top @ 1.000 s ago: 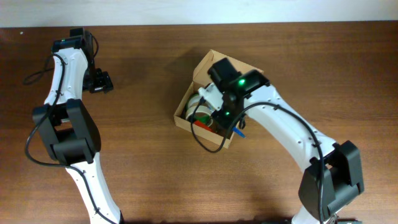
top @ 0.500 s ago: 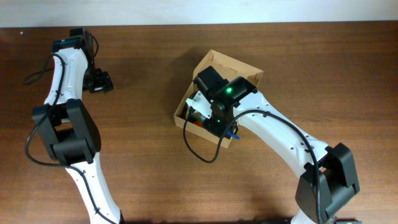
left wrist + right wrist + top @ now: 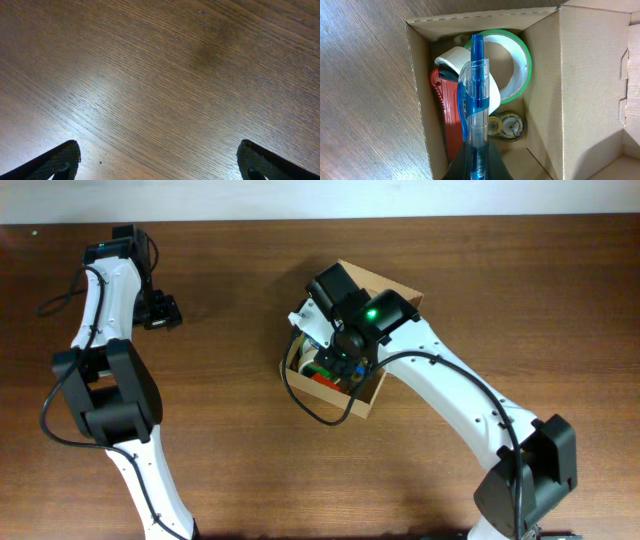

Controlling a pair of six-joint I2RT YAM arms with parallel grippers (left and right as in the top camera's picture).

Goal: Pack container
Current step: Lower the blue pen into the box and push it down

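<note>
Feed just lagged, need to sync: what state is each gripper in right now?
Left gripper: open, holding nothing.
Right gripper: shut on the blue pen, over the open container.

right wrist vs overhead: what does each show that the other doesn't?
Right wrist only: most of the blue pen clamped in the right tool, and a small clear tape roll on the box floor.
Overhead only: the left tool, open, far off over the table.
Both: the container and the red item inside it. In the overhead view the right arm hides most of the other contents.

Left claw (image 3: 157,156) wide, right claw (image 3: 476,162) closed
</note>
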